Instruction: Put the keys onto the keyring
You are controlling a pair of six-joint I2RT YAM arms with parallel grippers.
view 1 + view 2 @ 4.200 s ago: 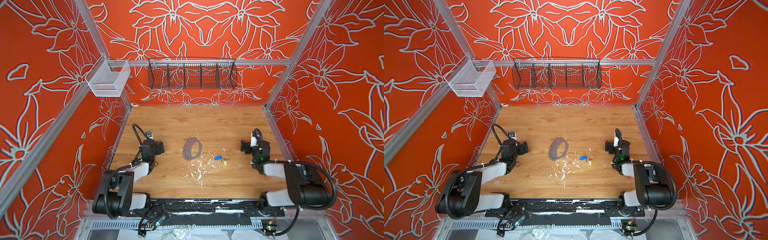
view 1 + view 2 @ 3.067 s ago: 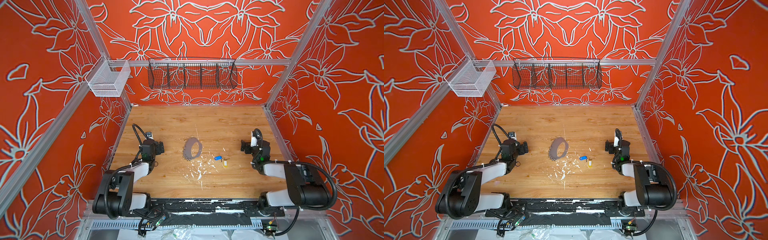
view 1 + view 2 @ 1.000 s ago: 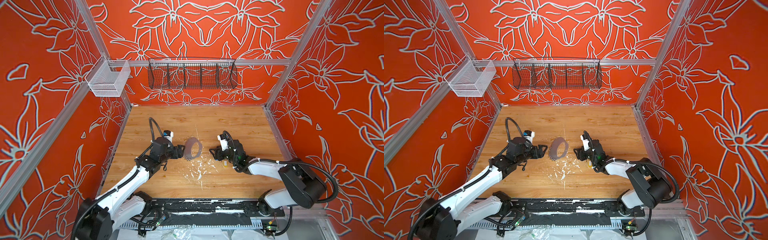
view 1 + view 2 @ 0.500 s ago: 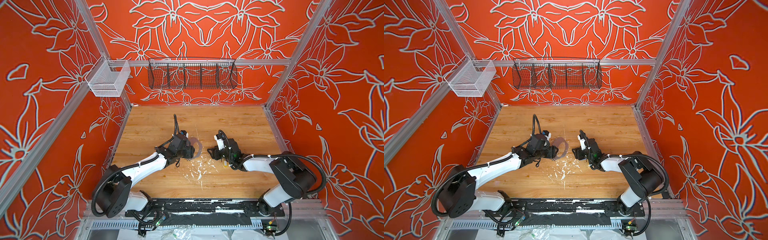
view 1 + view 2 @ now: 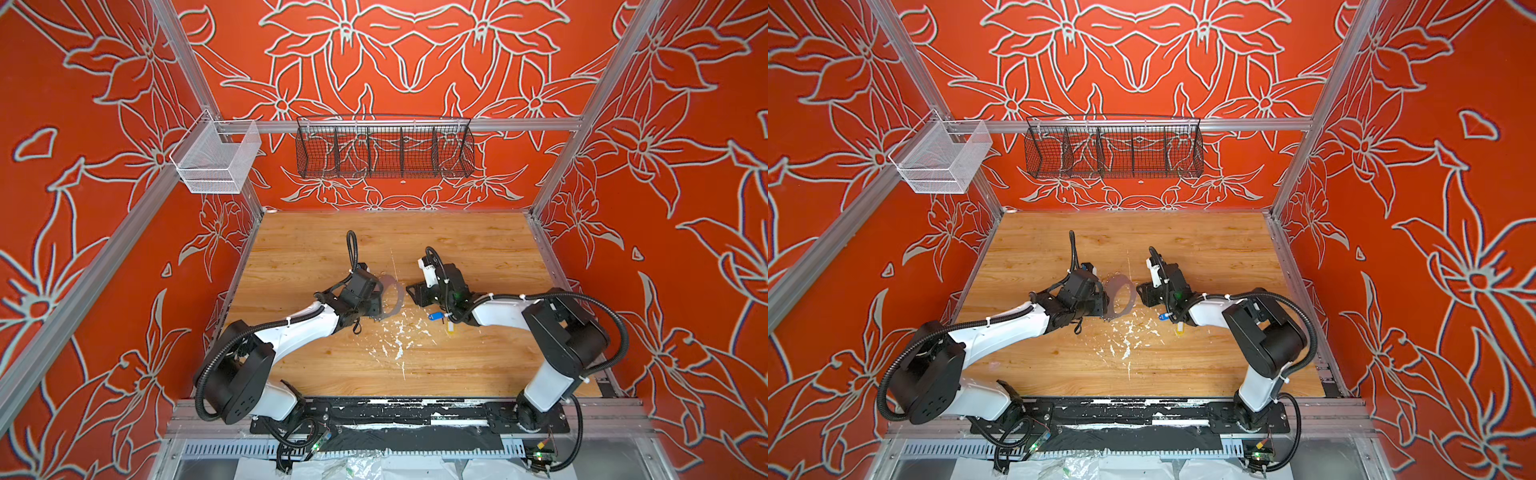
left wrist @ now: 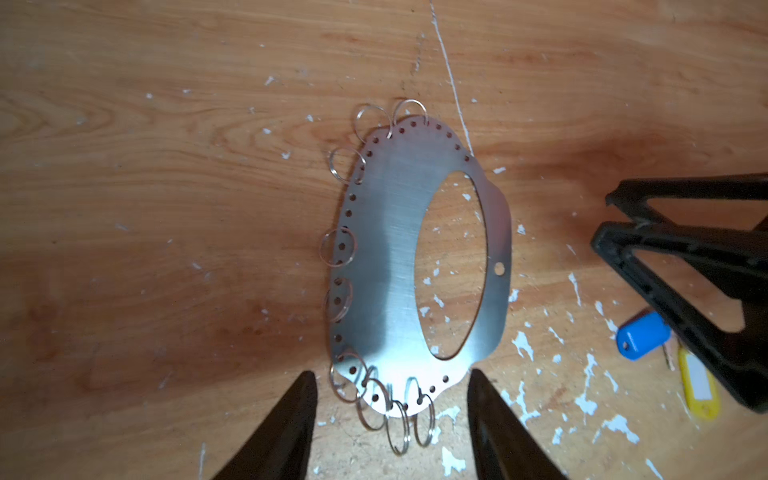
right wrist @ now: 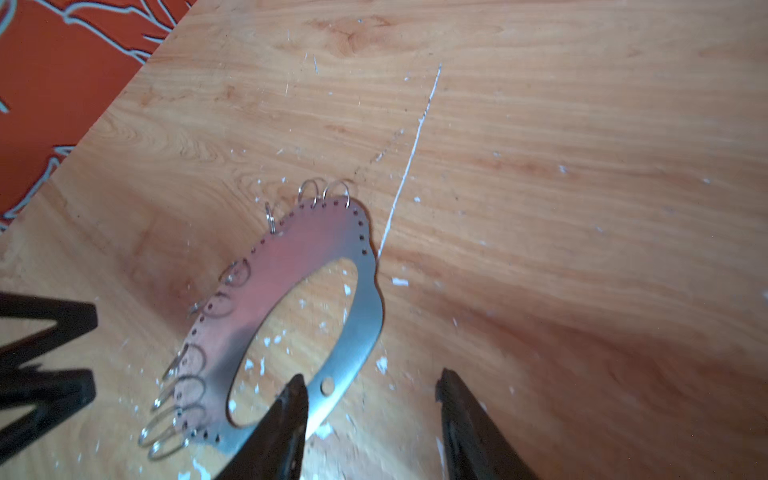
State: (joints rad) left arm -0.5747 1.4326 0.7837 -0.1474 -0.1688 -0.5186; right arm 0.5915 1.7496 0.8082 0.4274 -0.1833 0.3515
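a: status?
b: keyring (image 6: 399, 257) flat on worktop (image 5: 478, 365), between both arms. left end effector (image 6: 390, 419) open, straddling its ringed edge; right end effector (image 7: 370, 415) open over the plain rim. keys (image 5: 440, 322) lie beside the right arm.
a: procedure?
b: close squarely on the plate, avoiding the split rings (image 6: 338, 247).

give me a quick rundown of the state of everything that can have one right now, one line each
keyring: flat on the table, ungrasped, between the two grippers.
blue-tagged key: lying loose on the table, not on the keyring.
yellow-tagged key: lying loose beside the blue one, not on the keyring.
left gripper: open, jaws either side of the keyring's near edge.
right gripper: open, holding nothing, at the keyring's rim.
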